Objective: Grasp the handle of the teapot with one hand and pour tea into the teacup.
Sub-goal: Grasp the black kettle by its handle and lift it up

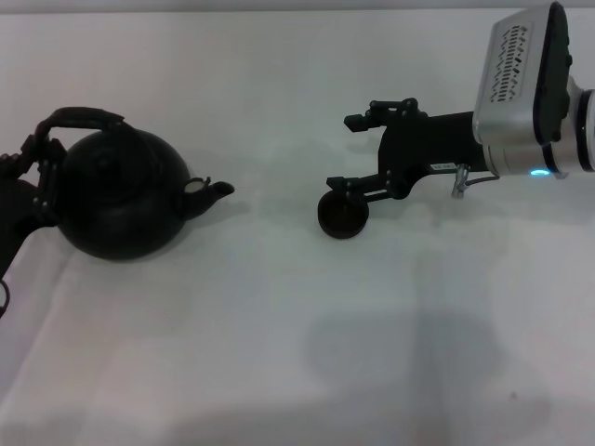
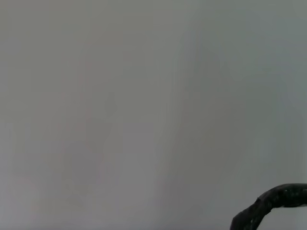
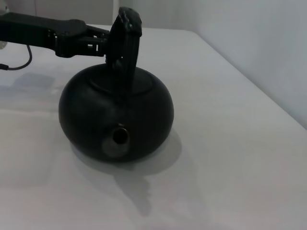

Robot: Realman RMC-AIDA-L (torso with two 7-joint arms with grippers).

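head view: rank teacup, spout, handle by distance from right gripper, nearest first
1. teacup, touching or just under the right gripper's lower finger.
2. spout, mid-table, pointing toward the cup.
3. handle, far left over the teapot, at the left gripper.

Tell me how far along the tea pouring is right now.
Early stage. The left gripper has reached the handle of the teapot, with fingers at the handle's rear end, though a firm grip isn't clear. The teapot sits upright on the white table, not tilted. The right gripper is open beside the teacup. Lifting, carrying the spout over the teacup and pouring remain.
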